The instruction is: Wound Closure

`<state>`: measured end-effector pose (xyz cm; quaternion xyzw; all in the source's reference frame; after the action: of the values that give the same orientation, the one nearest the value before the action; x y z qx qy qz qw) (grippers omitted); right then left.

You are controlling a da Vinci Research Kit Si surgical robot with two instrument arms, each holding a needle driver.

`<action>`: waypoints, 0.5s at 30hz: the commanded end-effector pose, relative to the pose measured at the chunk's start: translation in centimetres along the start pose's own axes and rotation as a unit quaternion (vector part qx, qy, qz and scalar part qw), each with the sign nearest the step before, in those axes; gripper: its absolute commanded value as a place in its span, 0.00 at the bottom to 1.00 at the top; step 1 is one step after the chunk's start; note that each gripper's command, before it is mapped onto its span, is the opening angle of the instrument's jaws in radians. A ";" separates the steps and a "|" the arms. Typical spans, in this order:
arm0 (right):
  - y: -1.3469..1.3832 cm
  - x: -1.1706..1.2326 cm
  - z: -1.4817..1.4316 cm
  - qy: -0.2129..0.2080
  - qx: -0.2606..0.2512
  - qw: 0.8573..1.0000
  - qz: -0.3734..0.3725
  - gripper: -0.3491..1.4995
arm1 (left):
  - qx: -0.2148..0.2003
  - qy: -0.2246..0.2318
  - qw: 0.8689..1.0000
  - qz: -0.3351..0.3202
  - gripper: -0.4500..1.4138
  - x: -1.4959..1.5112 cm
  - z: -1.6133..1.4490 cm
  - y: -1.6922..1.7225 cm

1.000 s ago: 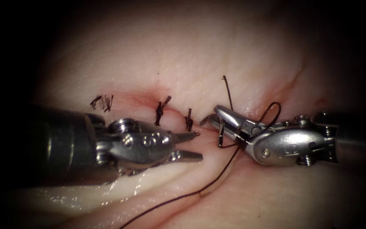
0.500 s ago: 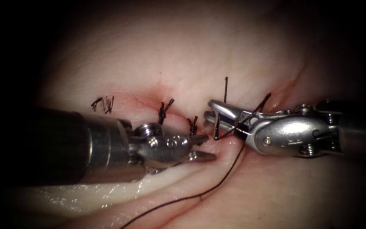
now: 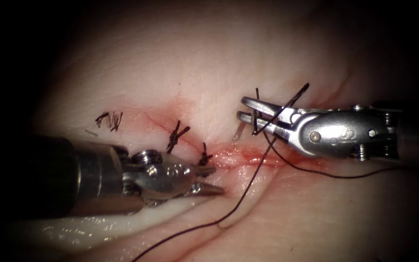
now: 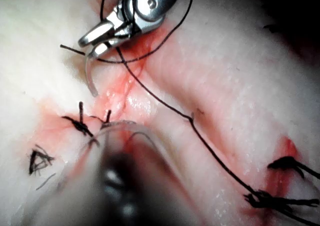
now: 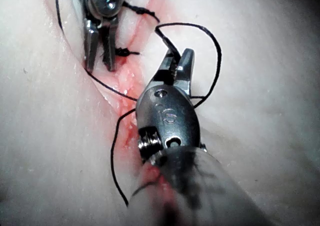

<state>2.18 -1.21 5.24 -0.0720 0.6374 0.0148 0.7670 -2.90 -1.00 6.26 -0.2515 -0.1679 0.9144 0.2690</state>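
My right tool is shut on the curved needle, gripping it near one end. The rest of the curve hangs free above the tissue, just beyond the open cut. The left wrist view shows the needle hanging from those jaws, out of the tissue. Dark thread runs from the jaws across the cut toward the near edge, and a second strand trails right. My left tool lies at the cut's left part beside the nearest stitch, jaws slightly open and holding nothing.
Two more knotted stitches with short cut ends sit further left along the closed part of the cut. Red fluid stains the open edges. A pale ridge of tissue lies below the left shaft.
My right tool has lifted up and back with the needle, off the cut, drawing thread after it. My left tool advanced, then withdrew left and down, its jaws narrower. The open cut now shows between the tools.
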 end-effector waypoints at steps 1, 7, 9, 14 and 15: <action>0.02 -0.05 0.12 -0.003 0.003 1.000 0.025 0.00 | 0.000 0.000 1.000 0.000 0.41 0.03 0.08 0.00; 0.20 -0.08 0.12 -0.012 -0.001 0.996 0.090 0.00 | 0.000 0.000 1.000 0.000 0.42 0.04 0.08 0.00; 0.27 -0.07 0.12 -0.013 0.000 0.993 0.120 0.00 | 0.000 0.000 1.000 0.000 0.42 0.04 0.08 0.00; 0.43 -0.09 0.16 -0.026 -0.004 0.981 0.190 0.00 | 0.000 0.000 1.000 -0.004 0.43 0.10 0.07 0.05; 0.44 -0.09 0.17 -0.027 -0.004 0.978 0.208 0.00 | 0.000 0.000 1.000 -0.005 0.43 0.11 0.06 0.06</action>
<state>2.18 -0.74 5.29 0.0641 0.6161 0.1856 0.7628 -3.00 -0.99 6.19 -0.2496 -0.1694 0.9131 0.2743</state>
